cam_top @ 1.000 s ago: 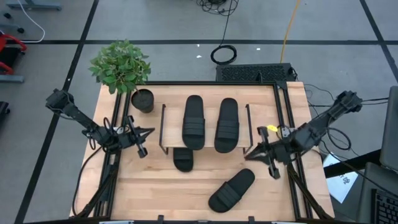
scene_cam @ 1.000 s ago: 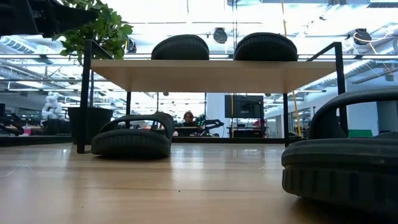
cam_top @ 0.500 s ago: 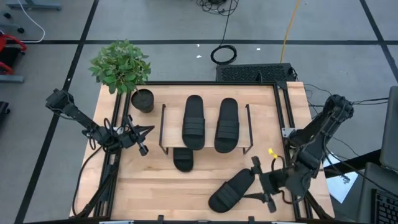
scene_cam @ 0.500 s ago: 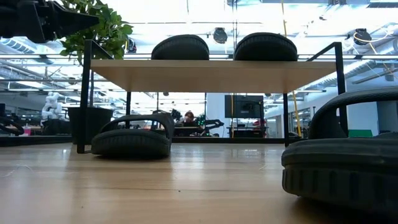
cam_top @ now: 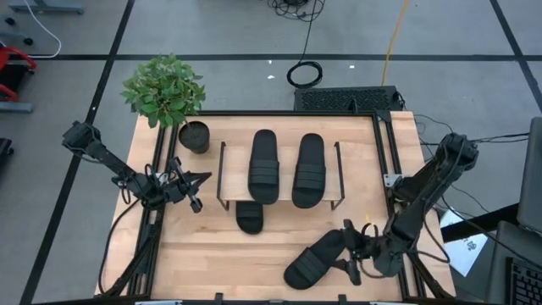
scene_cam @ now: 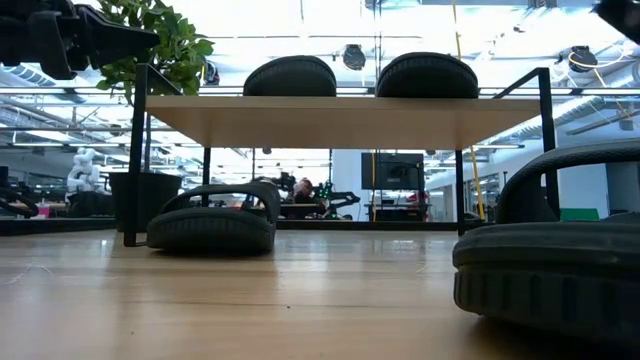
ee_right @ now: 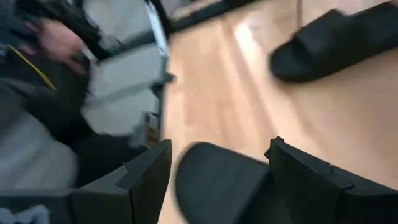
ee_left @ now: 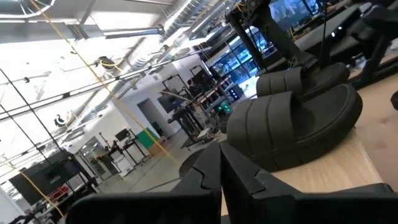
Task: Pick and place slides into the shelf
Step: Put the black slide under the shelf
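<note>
From above, you see two slides [cam_top: 286, 168] lying side by side on the shelf [cam_top: 222, 174], a third [cam_top: 249, 217] poking out beneath its front edge, and a fourth [cam_top: 314, 259] loose on the counter [cam_top: 212, 254]. Your right gripper [cam_top: 349, 252] sits at that loose slide's end, jaws wide. Your left gripper [cam_top: 196, 191] waits left of the shelf, jaws closed. In the right wrist view, the wide jaws flank the slide's end.

Overhead looks straight down; low camera level; both share shelf [cam_top: 279, 169].
</note>
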